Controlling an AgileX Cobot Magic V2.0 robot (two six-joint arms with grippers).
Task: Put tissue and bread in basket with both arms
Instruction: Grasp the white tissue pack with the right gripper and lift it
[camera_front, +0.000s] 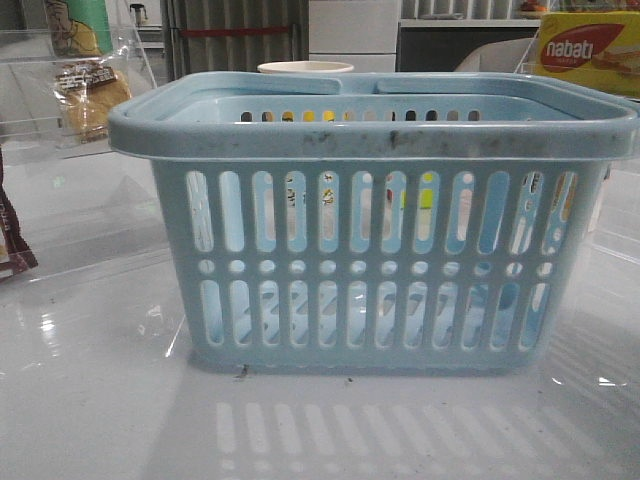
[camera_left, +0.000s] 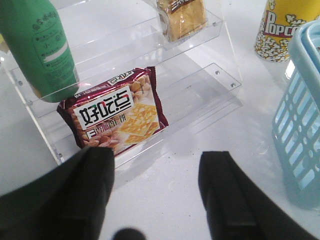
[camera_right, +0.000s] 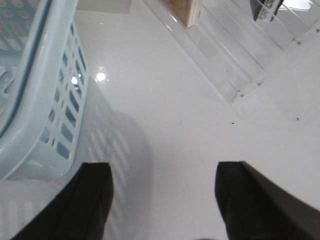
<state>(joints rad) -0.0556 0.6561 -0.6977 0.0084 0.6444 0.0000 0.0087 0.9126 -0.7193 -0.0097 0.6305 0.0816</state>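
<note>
The light blue basket stands mid-table and fills the front view. It also shows in the left wrist view and the right wrist view. The bread, a golden bun in a clear bag, sits on a clear shelf at the far left; it also shows in the left wrist view. My left gripper is open and empty above the table in front of that shelf. My right gripper is open and empty just right of the basket. I cannot make out the tissue; a small dark shape lies on the right shelf.
A clear stepped shelf on the left holds a green bottle and a red-brown cracker packet. A popcorn cup stands behind the basket. A second clear shelf stands right, with a nabati box.
</note>
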